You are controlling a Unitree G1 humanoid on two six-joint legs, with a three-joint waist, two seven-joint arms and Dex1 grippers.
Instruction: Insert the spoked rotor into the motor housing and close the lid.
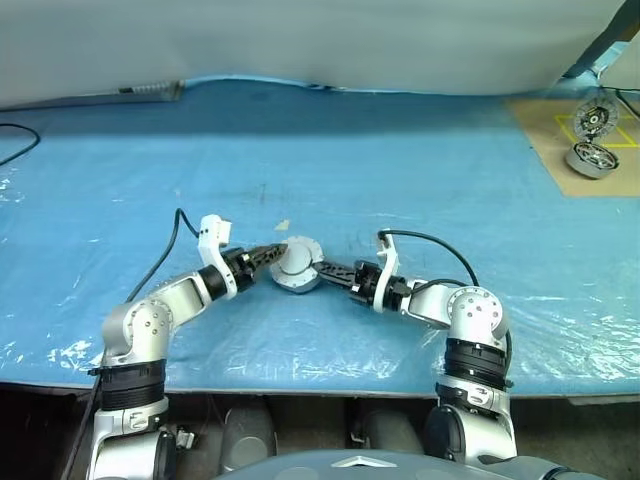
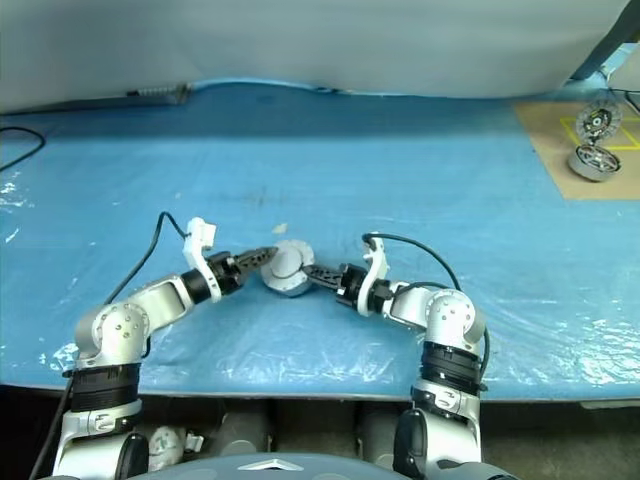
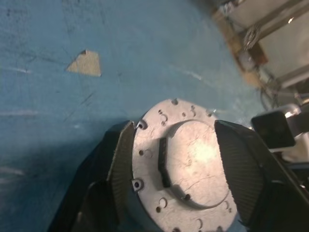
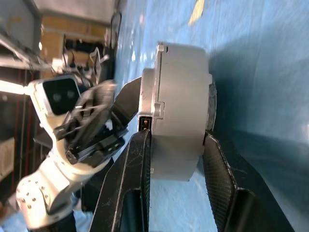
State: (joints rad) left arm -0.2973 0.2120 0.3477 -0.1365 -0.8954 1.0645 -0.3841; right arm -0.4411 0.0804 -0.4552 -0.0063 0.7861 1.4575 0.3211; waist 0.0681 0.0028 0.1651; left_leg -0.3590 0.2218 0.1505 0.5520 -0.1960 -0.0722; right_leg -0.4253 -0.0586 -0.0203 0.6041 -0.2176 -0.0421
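The motor housing [image 1: 296,265], a thick round grey-metal piece, is held just above the blue table between both arms, its plain drilled face [image 3: 183,169] turned toward the left wrist camera. My right gripper [image 4: 176,137] is shut on its rim from the right, one finger on each flat side. My left gripper [image 1: 272,254] comes in from the left and stands open, its fingers [image 3: 123,164] flanking the housing. Far back right, the spoked rotor [image 1: 594,120] with its black rim and the ribbed silver lid [image 1: 590,160] lie on cardboard.
A tan cardboard sheet [image 1: 560,135] covers the table's back right corner. A black cable [image 1: 15,140] curls at the far left. A small tan patch [image 1: 283,225] shows in the blue cover [image 1: 400,180] just behind the housing. The table's front edge runs below my arms.
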